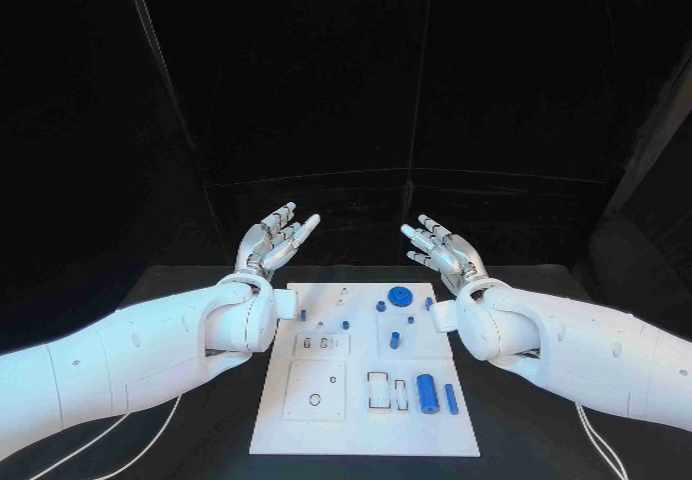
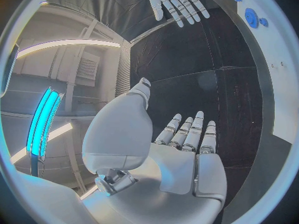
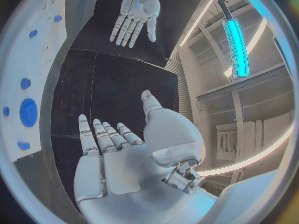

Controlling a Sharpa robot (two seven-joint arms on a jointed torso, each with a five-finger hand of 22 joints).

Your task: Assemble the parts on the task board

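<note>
The task board (image 1: 289,425), a white plate, is seen nearest in the head view, lying on the black table (image 1: 173,285) with its long axis running away from the robot. Blue parts are spread over it: a large cylinder (image 1: 427,393) and a thinner peg (image 1: 450,399) lie lengthwise near the close end, and a round gear (image 1: 400,295) sits at the far end. The left hand (image 1: 274,238) and right hand (image 1: 446,250) are held raised beyond the board, fingers apart, nothing grasped. No assembly step is judged begun; a reach down to a first part is called for.
</note>
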